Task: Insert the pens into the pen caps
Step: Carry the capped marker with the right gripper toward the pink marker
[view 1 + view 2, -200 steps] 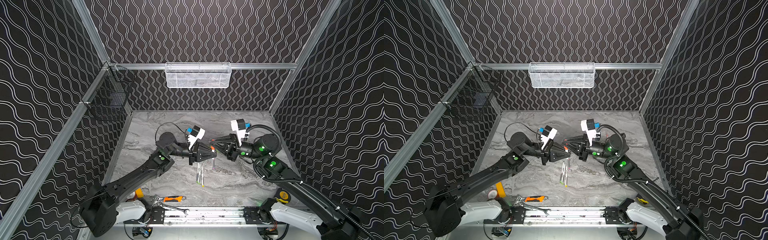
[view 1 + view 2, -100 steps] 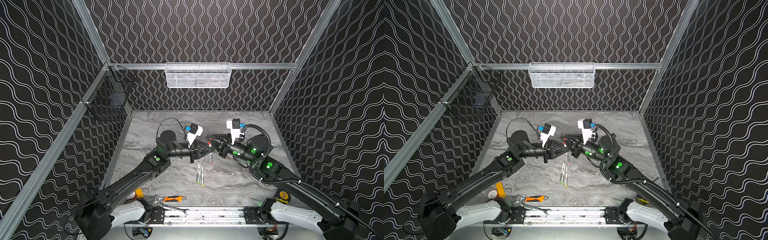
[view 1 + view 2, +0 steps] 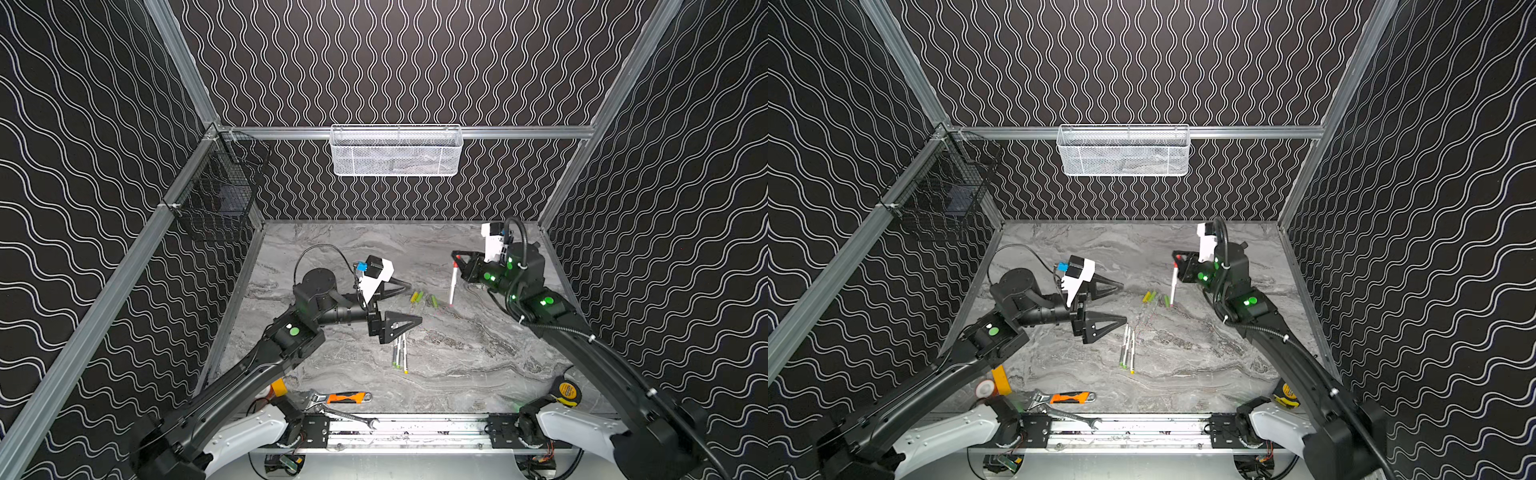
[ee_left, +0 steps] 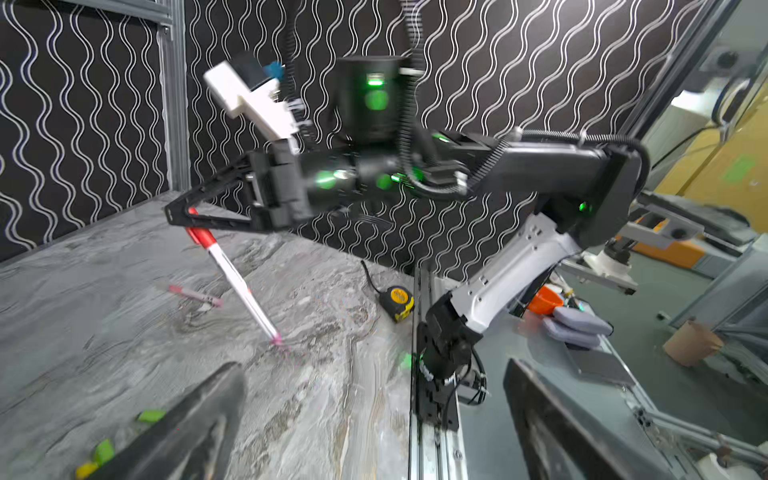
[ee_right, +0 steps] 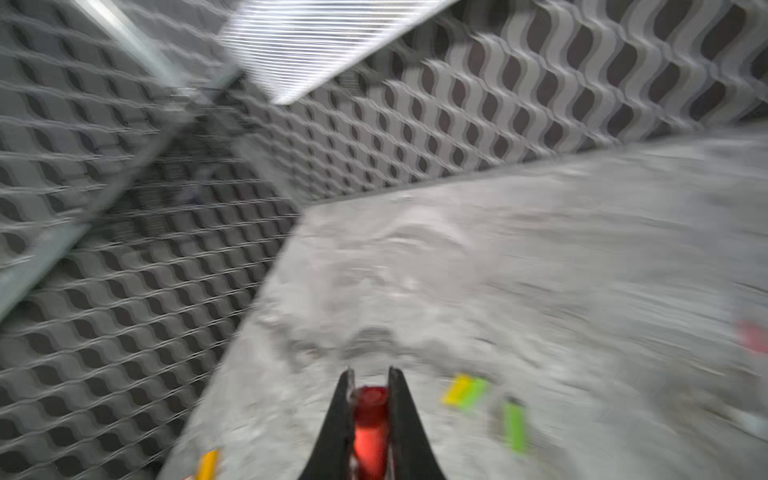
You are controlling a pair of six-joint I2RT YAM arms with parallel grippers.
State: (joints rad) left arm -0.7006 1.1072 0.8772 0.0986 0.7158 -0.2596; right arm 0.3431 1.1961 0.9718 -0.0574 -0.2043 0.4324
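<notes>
Left tool (image 3: 414, 303) agape, right tool (image 3: 456, 255) tight

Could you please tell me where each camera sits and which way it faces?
Both top views: high over the front rail, looking down toward the back wall; both arms, left gripper open, right gripper shut.
Left wrist: on the left arm, facing the right arm across the table; own fingers in the foreground.
Right wrist: on the right arm, facing the back-left corner; own fingers pinch the red cap.
Shared: both wrist views show the red cap and lone green cap.
</notes>
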